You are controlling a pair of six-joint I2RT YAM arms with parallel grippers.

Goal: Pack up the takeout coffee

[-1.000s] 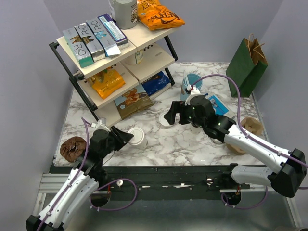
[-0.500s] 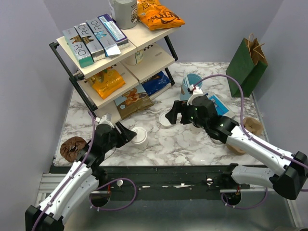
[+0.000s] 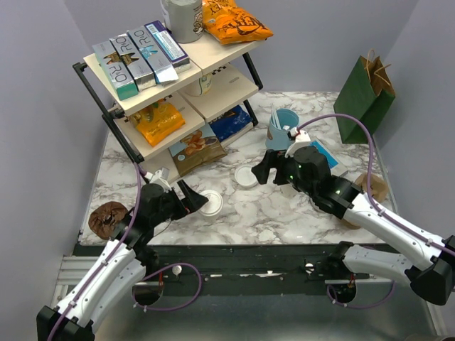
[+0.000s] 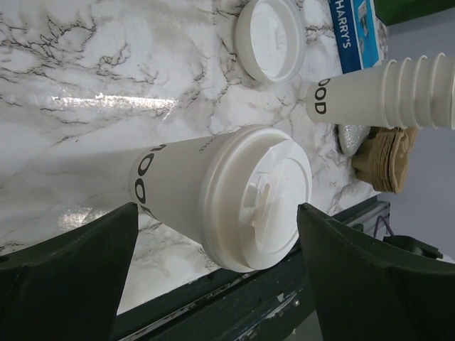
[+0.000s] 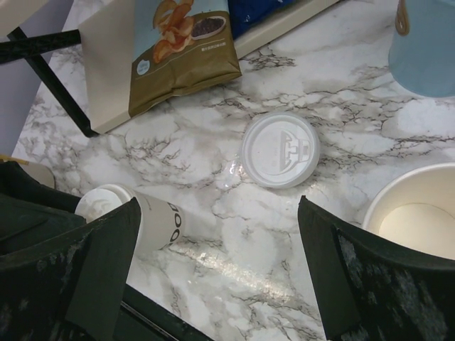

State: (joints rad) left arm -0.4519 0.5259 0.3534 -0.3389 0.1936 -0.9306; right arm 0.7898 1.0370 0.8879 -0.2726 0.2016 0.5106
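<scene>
The takeout coffee (image 3: 211, 203) is a cream paper cup with a white lid, upright on the marble near the front edge. My left gripper (image 3: 193, 198) stands open just left of it. In the left wrist view the cup (image 4: 213, 190) sits between the spread dark fingers (image 4: 67, 273), touching neither. My right gripper (image 3: 268, 170) hangs open above the table's middle with nothing between its fingers. From the right wrist view the coffee (image 5: 138, 215) shows at the lower left, behind the left finger (image 5: 78, 277).
A loose white lid (image 3: 247, 178) lies on the marble under the right gripper. A stack of lidless cups (image 4: 384, 91), a light blue cup (image 3: 284, 122) and a blue box (image 4: 350, 32) stand right of centre. A green paper bag (image 3: 364, 92) is back right, a shelf rack (image 3: 163, 78) back left.
My left gripper has spread wide beside the coffee, which ended slightly further right. The right arm has drifted a little to the right.
</scene>
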